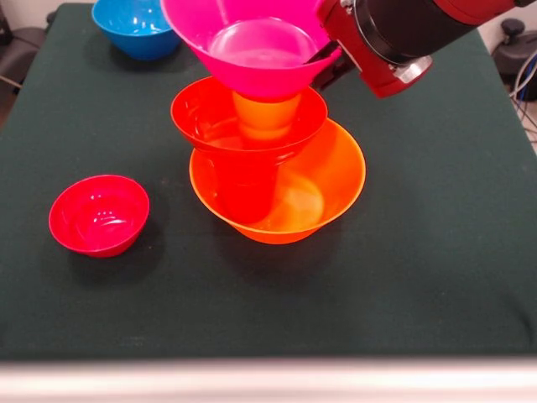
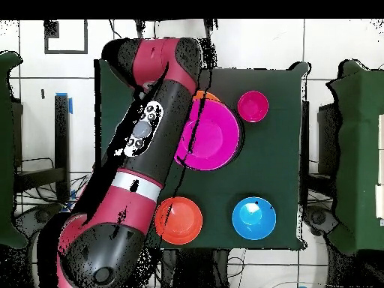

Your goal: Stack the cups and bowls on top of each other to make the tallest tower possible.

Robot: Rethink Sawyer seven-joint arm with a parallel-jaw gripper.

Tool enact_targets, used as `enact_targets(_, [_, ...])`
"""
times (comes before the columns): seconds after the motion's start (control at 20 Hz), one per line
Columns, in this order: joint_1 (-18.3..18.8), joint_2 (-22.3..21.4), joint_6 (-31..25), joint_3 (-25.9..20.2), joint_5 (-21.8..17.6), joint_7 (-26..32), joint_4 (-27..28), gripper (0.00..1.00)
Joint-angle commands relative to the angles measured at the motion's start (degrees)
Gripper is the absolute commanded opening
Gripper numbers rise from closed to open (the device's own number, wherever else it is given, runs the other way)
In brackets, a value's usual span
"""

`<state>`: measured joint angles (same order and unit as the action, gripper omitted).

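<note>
— Where's the pink bowl [image 1: 252, 42]?
— Held by its rim in the gripper [image 1: 323, 57], above the tower [image 1: 273, 172] mid-table [image 1: 436, 252].
— Others?
— Crimson bowl [image 1: 99, 214] toward one side edge, blue bowl [image 1: 134, 25] at a corner.

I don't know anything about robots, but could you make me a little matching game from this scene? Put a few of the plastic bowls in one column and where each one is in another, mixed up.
Things:
1. glossy pink plastic bowl
2. widest glossy orange plastic bowl
3. small crimson plastic bowl
4. blue plastic bowl

Places:
A. alone on the dark green table, beside the tower in the front view
B. top of the tower, next to the robot's arm
C. bottom of the tower, resting on the table
D. alone at a table corner

Pairs: 1-B, 2-C, 3-A, 4-D
</note>
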<state>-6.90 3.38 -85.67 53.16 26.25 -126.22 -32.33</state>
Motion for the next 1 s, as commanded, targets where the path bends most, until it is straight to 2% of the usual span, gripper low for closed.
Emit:
enact_targets(0.05, [0.55, -1.34, 2.22, -3.3, -1.74, -9.12, -0.77, 1.0])
enact_targets(0.7, [2.1, -0.22, 0.63, -2.61, -0.91, -9.01, 2.21, 1.0])
enact_targets(1.0, [1.2, -1.14, 1.22, -3.21, -1.43, -8.88, 0.1, 1.0])
